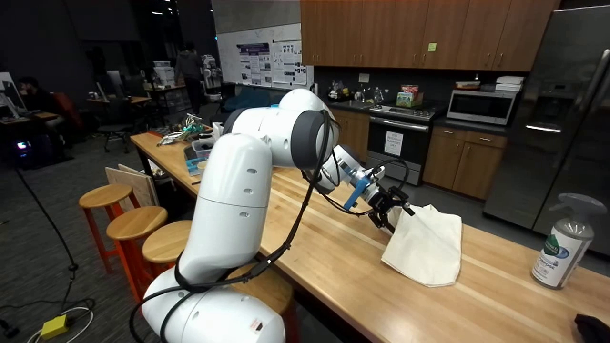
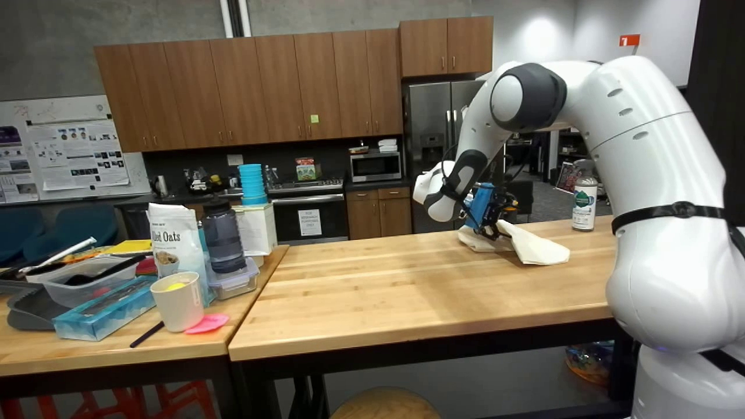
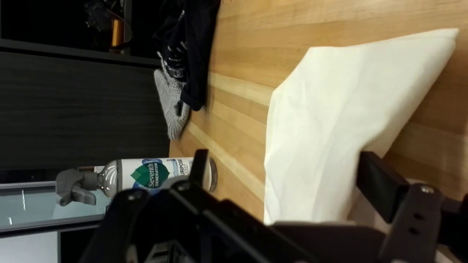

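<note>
— How's the tool (image 3: 283, 159) standing?
— Wide, with nothing clasped, low over the cloth (image 1: 426, 252).
— Where's the cloth exactly?
— On the table (image 1: 333, 257), beneath the tool and spreading out past its fingertips (image 3: 199, 164). In the wrist view its long axis slants from upper right to bottom centre, oblique to the line between the fingers.
— Touching?
— One finger overlaps its raised fold there; contact I can't confirm. The opposite finger hangs clear of it.
— And the bottle (image 1: 564, 252)?
— Upright on the table, well apart.
</note>
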You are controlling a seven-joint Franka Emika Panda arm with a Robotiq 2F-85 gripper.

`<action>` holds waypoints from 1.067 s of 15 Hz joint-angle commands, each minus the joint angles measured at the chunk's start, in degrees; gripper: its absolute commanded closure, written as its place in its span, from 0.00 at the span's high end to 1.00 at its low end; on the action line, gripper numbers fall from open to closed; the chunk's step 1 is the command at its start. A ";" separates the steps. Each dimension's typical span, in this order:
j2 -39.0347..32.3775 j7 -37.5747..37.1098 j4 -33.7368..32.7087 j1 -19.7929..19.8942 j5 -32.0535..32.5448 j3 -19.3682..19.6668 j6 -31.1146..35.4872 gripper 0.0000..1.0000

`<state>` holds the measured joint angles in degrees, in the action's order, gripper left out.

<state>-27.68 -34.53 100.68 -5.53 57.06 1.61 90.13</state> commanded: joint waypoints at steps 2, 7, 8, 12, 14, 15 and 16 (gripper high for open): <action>3.70 -0.75 5.22 1.65 -1.64 0.10 -0.73 1.00; 1.56 -0.43 4.83 1.86 -1.27 0.01 -1.25 1.00; 1.60 -0.56 5.16 1.87 -1.27 0.01 -1.31 1.00; 1.71 -0.59 5.30 1.88 -1.28 0.00 -1.41 1.00; 1.75 -0.59 5.30 1.88 -1.28 0.00 -1.44 1.00; 1.75 -0.59 5.30 1.88 -1.28 0.00 -1.44 1.00; 1.75 -0.59 5.30 1.88 -1.28 0.00 -1.45 1.00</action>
<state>-25.89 -35.14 106.07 -3.75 55.77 1.76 88.80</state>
